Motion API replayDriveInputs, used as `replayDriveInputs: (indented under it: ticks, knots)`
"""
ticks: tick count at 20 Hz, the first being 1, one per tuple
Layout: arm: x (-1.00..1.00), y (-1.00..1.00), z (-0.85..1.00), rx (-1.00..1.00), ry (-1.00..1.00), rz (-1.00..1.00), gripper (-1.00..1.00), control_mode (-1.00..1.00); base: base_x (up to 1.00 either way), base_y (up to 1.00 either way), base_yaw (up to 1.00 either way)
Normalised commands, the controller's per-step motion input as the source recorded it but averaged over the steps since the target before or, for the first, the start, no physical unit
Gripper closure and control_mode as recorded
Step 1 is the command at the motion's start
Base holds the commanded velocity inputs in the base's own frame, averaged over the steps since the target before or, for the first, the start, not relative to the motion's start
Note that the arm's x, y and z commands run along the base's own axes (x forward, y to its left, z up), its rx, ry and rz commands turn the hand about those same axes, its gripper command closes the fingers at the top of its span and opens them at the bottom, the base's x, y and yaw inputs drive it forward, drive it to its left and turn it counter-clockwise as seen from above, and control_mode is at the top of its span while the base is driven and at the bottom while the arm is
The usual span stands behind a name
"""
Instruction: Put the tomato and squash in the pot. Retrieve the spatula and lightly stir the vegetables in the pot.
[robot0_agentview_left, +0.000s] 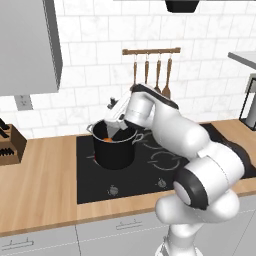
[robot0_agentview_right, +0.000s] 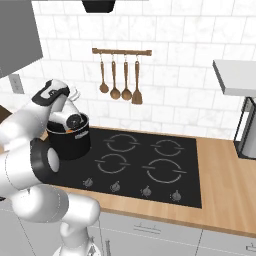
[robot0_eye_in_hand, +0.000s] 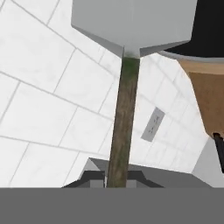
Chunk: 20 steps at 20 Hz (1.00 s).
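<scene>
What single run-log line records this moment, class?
hand: shut on spatula | spatula: held by handle, blade visible | pot: on stovetop, orange item inside

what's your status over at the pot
Tool shut on spatula handle, blade down in the pot. Arm over the pot on the cooktop; something orange-red inside. Nothing in the way.

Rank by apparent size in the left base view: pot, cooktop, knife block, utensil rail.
1. cooktop
2. pot
3. utensil rail and knife block: look similar; the block is cut by the frame edge, so unranked.
</scene>
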Motion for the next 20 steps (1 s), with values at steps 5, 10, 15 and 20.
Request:
replayDriveInputs:
  ticks: [5, 10, 15, 20]
  knots:
    - [0.0, 0.0, -0.03, 0.05, -0.02, -0.12, 1.0, -1.0, 0.0, 0.0, 0.0]
    - [0.0, 0.0, 0.0, 0.1, 0.0, -0.07, 1.0, -1.0, 0.0, 0.0, 0.0]
    - [0.0, 0.0, 0.0, 0.1, 0.0, -0.03, 1.0, -1.0, 0.0, 0.0, 0.0]
    - [0.0, 0.0, -0.07, 0.13, 0.0, -0.01, 1.0, -1.0, 0.0, 0.0, 0.0]
